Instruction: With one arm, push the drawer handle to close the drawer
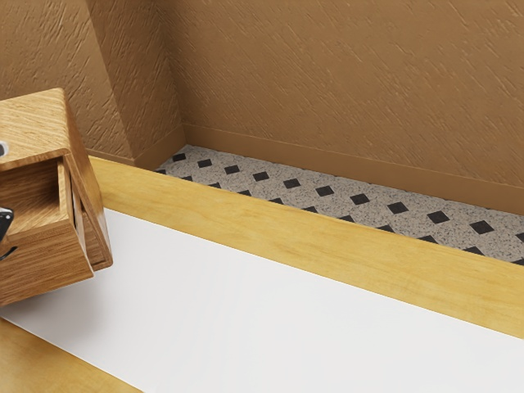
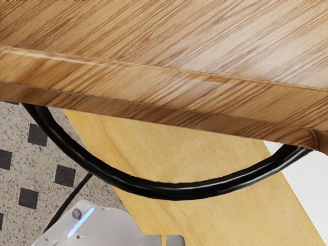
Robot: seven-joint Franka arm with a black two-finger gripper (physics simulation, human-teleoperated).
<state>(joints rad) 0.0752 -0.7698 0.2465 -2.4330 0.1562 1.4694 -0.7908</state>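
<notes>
At the exterior view's left edge, a small dark part of my gripper [image 1: 5,221] shows beside the open drawer [image 1: 45,266]; its fingertips cannot be made out. The drawer stands out from the wooden cabinet [image 1: 37,119], with part of its inside visible. In the wrist view, the black curved handle [image 2: 174,191] bows out from the edge of a large wooden surface [image 2: 169,36]. Whether my gripper touches the handle cannot be told.
A white strip [image 1: 262,303] runs along the yellowish wooden table [image 1: 327,237]. Behind the table are a tiled floor [image 1: 336,180] and a brown wall [image 1: 344,82]. The pale arm base [image 2: 107,225] appears beyond the handle in the wrist view.
</notes>
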